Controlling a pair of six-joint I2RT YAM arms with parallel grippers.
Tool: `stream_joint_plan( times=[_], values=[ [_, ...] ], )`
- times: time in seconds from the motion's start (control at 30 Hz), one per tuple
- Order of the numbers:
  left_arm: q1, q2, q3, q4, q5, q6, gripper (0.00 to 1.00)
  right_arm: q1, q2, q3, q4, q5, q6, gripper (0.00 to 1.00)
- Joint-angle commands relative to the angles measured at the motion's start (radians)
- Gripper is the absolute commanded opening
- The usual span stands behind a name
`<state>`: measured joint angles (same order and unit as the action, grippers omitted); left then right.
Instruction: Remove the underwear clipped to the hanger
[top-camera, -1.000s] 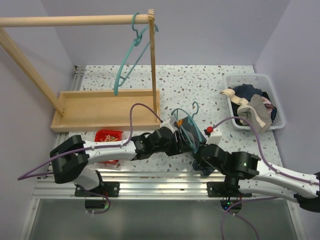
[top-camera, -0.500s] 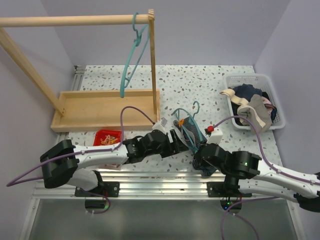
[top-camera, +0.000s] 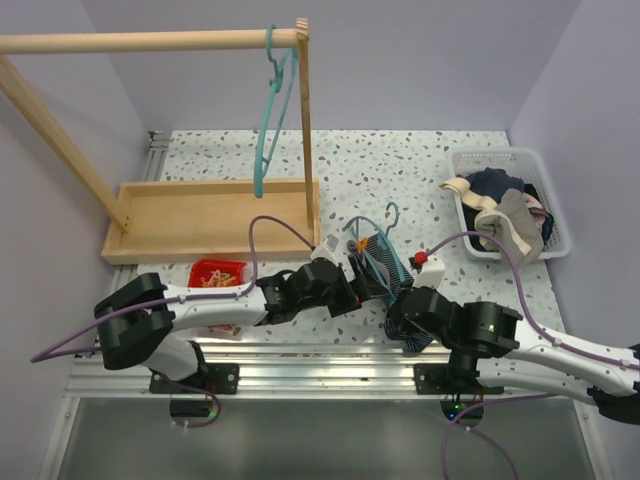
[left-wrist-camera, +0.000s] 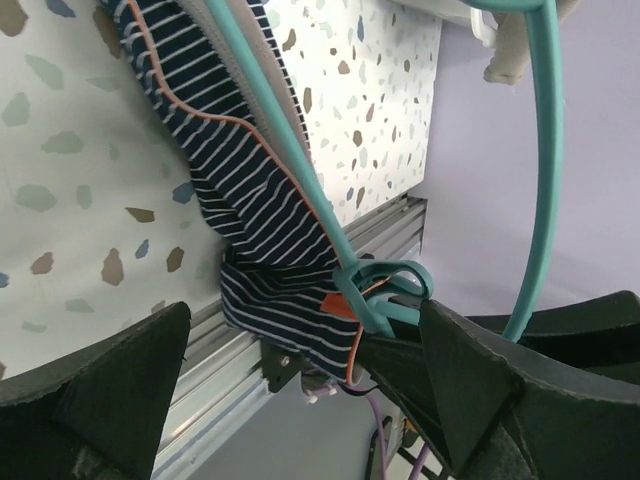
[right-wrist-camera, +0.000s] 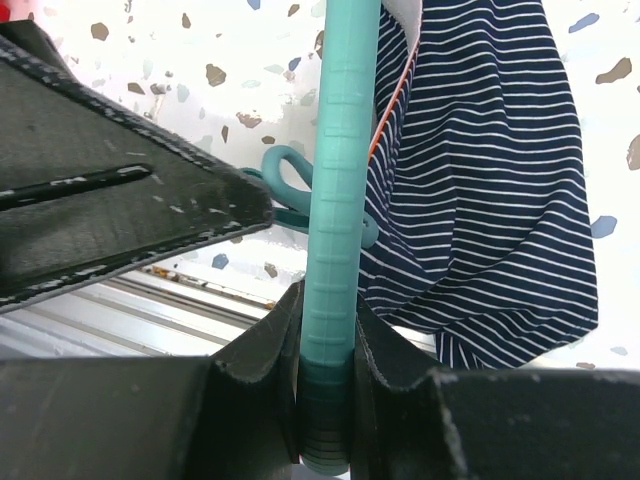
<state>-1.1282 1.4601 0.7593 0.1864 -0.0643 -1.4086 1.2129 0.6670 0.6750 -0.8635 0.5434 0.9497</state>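
Right end effector (right-wrist-camera: 328, 335) clamped on teal hanger (right-wrist-camera: 335, 150) bar. Left end effector (left-wrist-camera: 300, 370) jaws wide apart, straddling navy striped underwear (left-wrist-camera: 250, 210). Underwear soft, light, limp, probably stretchy - grab bunched cloth near clip (left-wrist-camera: 385, 290). Hangs above worktop (left-wrist-camera: 60, 150) between arms - long axis along hanger bar, far-left to near-right.

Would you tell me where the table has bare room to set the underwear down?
Bare: the far tabletop between the wooden tray and the basket. Crowded: the near middle, with the left gripper, right gripper, hanger and striped underwear.
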Motion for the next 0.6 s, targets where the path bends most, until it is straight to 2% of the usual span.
stream_joint_plan(
  times=[0.0,0.13,0.37,0.57],
  values=[
    [-0.005,0.031,0.075,0.050,0.017,-0.020,1.00,0.005,0.005,0.028,0.034,0.049,0.024,0.00],
    [-0.005,0.060,0.094,0.053,0.023,-0.038,1.00,0.005,0.028,0.037,0.044,0.044,0.011,0.00],
    [-0.005,-0.004,0.101,0.024,-0.031,-0.018,1.00,0.005,0.022,0.031,0.052,0.041,0.004,0.00],
    [-0.004,0.055,0.150,-0.033,0.001,-0.009,1.00,0.005,0.025,0.031,0.054,0.036,0.001,0.00]
  ],
)
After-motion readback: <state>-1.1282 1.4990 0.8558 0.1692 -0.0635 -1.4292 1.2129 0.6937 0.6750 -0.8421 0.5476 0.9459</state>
